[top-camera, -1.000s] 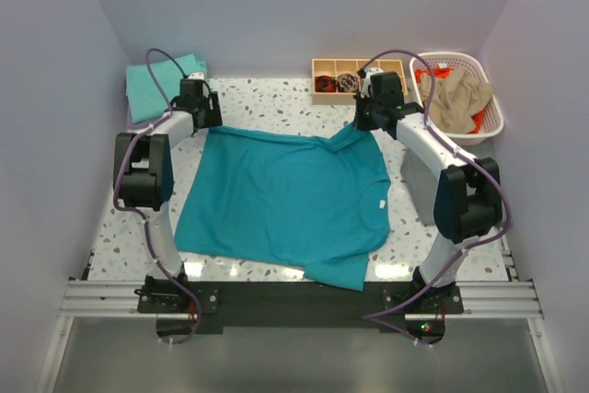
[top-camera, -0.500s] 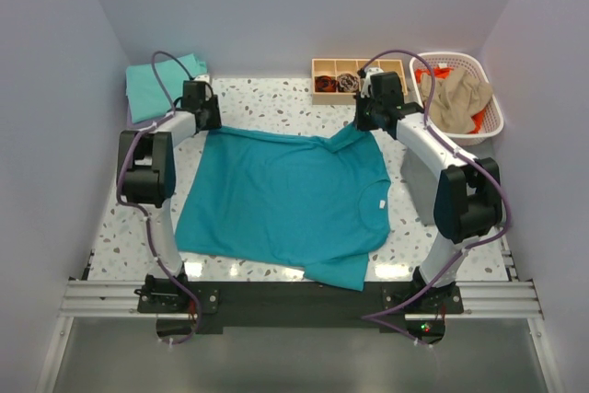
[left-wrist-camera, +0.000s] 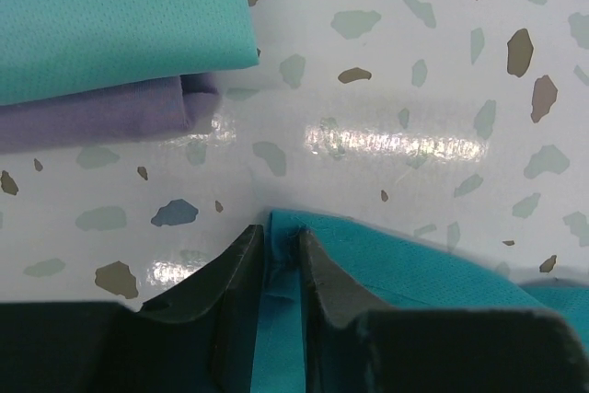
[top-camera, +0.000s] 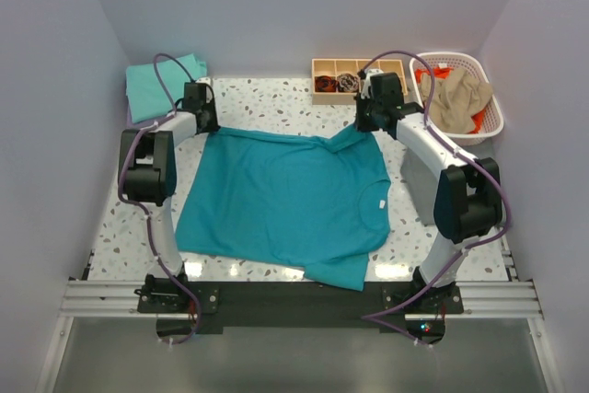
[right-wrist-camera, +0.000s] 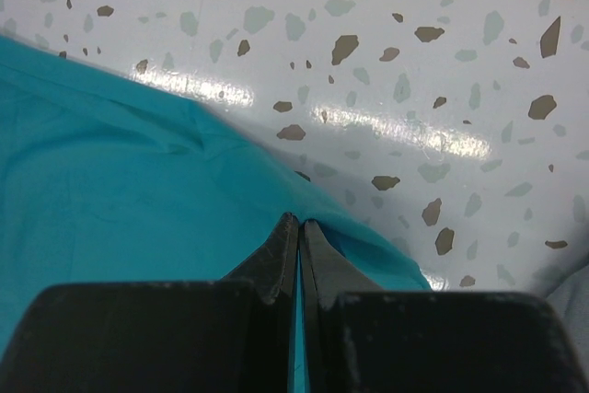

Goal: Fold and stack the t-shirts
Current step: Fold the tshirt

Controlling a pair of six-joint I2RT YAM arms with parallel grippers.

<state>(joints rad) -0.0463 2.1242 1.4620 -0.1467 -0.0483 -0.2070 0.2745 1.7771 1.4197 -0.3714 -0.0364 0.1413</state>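
Lying flat on the table [top-camera: 276, 98], the teal t-shirt [top-camera: 285, 200] is being pinched at its far right edge by the right gripper [right-wrist-camera: 300, 224], which is clamped tight. Its far left corner is being straddled by the left gripper [left-wrist-camera: 279, 238], but whether it is gripped cannot be told. The cloth is being judged soft, light and limp, and best taken at the corners.

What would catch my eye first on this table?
A deep teal t-shirt lies spread across the middle of the speckled table, the left pincer and right pincer each pinching its far edge. A folded aqua-green t-shirt sits at the far left corner, and a white lattice basket holding a tan t-shirt at the far right.
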